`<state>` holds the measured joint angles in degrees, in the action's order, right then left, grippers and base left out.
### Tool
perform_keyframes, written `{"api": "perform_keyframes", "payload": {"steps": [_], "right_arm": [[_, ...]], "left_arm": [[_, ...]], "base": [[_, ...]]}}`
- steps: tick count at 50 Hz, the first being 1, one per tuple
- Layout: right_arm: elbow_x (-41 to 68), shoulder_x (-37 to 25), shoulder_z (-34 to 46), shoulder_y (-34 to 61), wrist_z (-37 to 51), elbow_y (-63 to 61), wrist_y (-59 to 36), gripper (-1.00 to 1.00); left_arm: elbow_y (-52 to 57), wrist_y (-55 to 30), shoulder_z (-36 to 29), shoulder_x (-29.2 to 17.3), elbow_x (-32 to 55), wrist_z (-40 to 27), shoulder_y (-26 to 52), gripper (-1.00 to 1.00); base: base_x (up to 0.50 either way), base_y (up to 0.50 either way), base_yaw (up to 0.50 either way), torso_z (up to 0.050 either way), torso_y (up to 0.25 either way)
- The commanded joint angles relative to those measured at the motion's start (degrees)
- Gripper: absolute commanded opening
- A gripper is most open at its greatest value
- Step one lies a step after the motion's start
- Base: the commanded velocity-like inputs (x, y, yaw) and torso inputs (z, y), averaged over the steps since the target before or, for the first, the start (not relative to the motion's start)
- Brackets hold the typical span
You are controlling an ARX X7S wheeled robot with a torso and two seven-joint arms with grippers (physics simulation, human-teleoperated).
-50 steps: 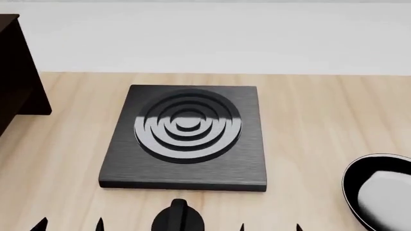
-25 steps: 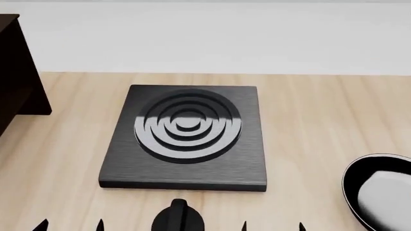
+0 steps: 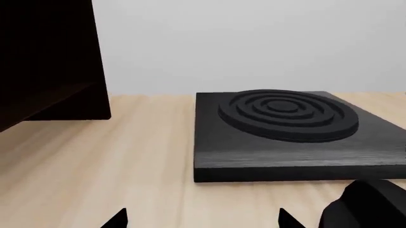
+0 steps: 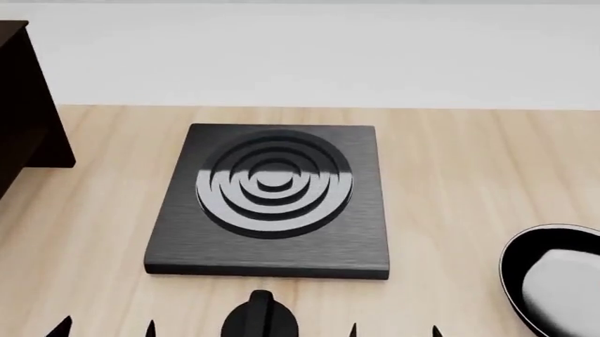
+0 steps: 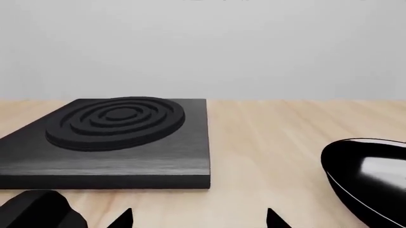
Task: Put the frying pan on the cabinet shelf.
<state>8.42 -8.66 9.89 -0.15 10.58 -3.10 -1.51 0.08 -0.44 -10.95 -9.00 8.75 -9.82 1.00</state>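
Observation:
The frying pan (image 4: pixel 553 288), black with a glossy pale-grey inside, lies on the wooden counter at the lower right of the head view, cut off by the frame edge. Its handle is out of view. In the right wrist view the frying pan (image 5: pixel 368 178) sits off to one side of my right gripper (image 5: pixel 198 219), which is open and empty. The dark cabinet shelf (image 4: pixel 24 105) stands at the far left. It also shows as a dark cabinet shelf (image 3: pixel 47 61) in the left wrist view. My left gripper (image 3: pixel 203 221) is open over bare counter. In the head view only the tips of the left gripper (image 4: pixel 105 328) and right gripper (image 4: pixel 395 330) show.
A square black burner plate (image 4: pixel 272 200) with concentric rings lies in the middle of the counter, ahead of both grippers. A black knob-like shape (image 4: pixel 263 317) sits between the grippers at the near edge. A pale wall runs behind the counter.

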Motion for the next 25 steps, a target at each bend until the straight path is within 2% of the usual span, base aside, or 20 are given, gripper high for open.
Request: {"api": "perform_keyframes", "payload": {"steps": [1,8,10,16,20,25], "right_arm": [[-7.3,7.4,-8.3,-0.9,-8.4,-0.9,-1.6,1.0],[-7.0,5.7,-7.5,-0.5,-6.6,-5.2,-5.0,1.0],[-6.6,5.1,-8.2,-0.2,-6.0,-8.1,-7.3,1.0],[-4.4,2.5,-10.7,1.9,-5.4,-20.6,-20.6,1.0],[-2.7,1.2,-12.7,3.3,-4.8,-26.3,-29.5,1.0],[-1.0,-0.6,-14.8,6.7,-4.4,-33.1,-40.1,1.0]], "left_arm": [[0.8,-1.5,8.7,7.5,-7.6,8.8,-1.1,1.0],[2.4,-4.6,7.7,6.9,-5.3,7.6,-0.4,1.0],[4.7,-7.8,7.8,6.8,-4.6,6.8,0.8,1.0],[20.7,-24.9,8.9,4.6,1.5,6.2,3.1,1.0],[25.3,-35.7,8.3,2.5,3.3,6.0,6.9,1.0],[28.7,-44.9,8.7,2.0,4.5,4.2,12.4,1.0]], "base": [[0.0,0.0,0.0,0.0,0.0],[0.0,0.0,0.0,0.0,0.0],[0.0,0.0,0.0,0.0,0.0],[0.0,0.0,0.0,0.0,0.0],[0.0,0.0,0.0,0.0,0.0],[0.0,0.0,0.0,0.0,0.0]]}}
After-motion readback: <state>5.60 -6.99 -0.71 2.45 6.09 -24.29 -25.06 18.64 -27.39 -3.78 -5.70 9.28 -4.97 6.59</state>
